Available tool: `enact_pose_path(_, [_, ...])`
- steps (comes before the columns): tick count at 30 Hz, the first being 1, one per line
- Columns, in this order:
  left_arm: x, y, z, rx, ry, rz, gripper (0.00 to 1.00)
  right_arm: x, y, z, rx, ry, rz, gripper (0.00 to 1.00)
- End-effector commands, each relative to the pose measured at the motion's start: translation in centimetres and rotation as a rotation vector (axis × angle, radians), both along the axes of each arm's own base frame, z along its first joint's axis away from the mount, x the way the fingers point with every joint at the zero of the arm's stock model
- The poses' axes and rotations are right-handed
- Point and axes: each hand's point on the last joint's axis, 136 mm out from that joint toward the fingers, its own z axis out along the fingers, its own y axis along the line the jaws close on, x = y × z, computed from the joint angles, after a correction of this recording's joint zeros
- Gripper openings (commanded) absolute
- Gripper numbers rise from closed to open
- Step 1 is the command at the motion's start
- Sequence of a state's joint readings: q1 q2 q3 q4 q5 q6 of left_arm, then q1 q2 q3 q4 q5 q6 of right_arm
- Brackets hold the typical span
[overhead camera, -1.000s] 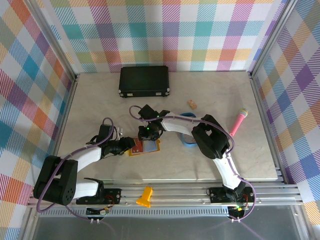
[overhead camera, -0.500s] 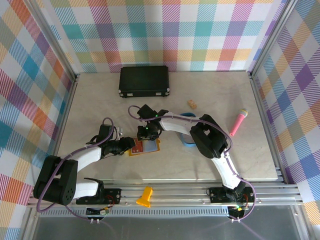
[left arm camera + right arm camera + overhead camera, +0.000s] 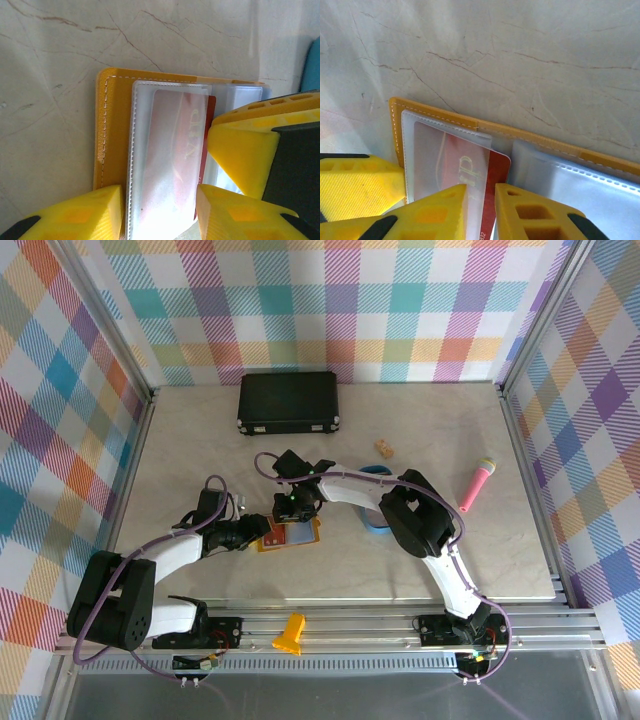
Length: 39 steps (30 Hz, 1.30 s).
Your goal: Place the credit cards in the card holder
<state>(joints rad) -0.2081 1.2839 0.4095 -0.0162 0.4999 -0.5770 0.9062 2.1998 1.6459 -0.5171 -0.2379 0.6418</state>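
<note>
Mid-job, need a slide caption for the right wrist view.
Right jaws straddle the edge of a red credit card, partly inside a clear sleeve of the mustard-yellow card holder.

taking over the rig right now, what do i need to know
Left gripper: jaws apart astride the near edge of the open mustard-yellow leather card holder; clamping unclear.
Right gripper: jaws almost closed over the outer edge of the red plastic credit card; grip unclear.
Done: card mostly inside the clear plastic sleeve, one long edge protruding.
Left: push it fully in, then any remaining cards.
</note>
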Motion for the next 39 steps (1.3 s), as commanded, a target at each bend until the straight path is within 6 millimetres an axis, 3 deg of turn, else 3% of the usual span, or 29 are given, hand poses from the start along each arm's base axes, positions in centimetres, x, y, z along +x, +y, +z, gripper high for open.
enact_pose_path(1, [-0.6,0.0,-0.5,0.017,0.020,-0.023,0.43,-0.5,0.7,-0.6,0.000,0.024,0.020,0.22])
enact_pose_path(9, [-0.7,0.0,-0.6,0.018,0.022,-0.023,0.43,-0.7,1.3,-0.7,0.022,0.046,0.027,0.23])
enact_pose_path(18, [-0.7,0.0,-0.6,0.018,0.022,-0.022,0.43,-0.6,1.7,0.9,0.067,0.017,0.034,0.22])
enact_pose_path(23, [-0.7,0.1,-0.6,0.023,0.023,-0.021,0.43,-0.2,0.7,2.8,0.060,-0.052,0.031,0.23])
enact_pose_path(27, [-0.7,0.1,-0.4,0.027,0.017,-0.020,0.43,0.0,-0.4,4.9,0.064,-0.130,0.055,0.30])
enact_pose_path(31, [-0.5,0.1,0.1,0.024,-0.005,-0.017,0.43,0.6,-3.3,6.1,0.019,-0.186,0.048,0.37])
enact_pose_path(35, [-0.2,-0.3,0.4,0.004,-0.020,-0.033,0.43,1.0,-5.9,6.1,-0.099,-0.222,0.058,0.42])
enact_pose_path(39, [0.3,-0.5,0.4,0.001,-0.029,-0.043,0.43,0.8,-6.3,4.9,-0.165,-0.171,0.073,0.44])
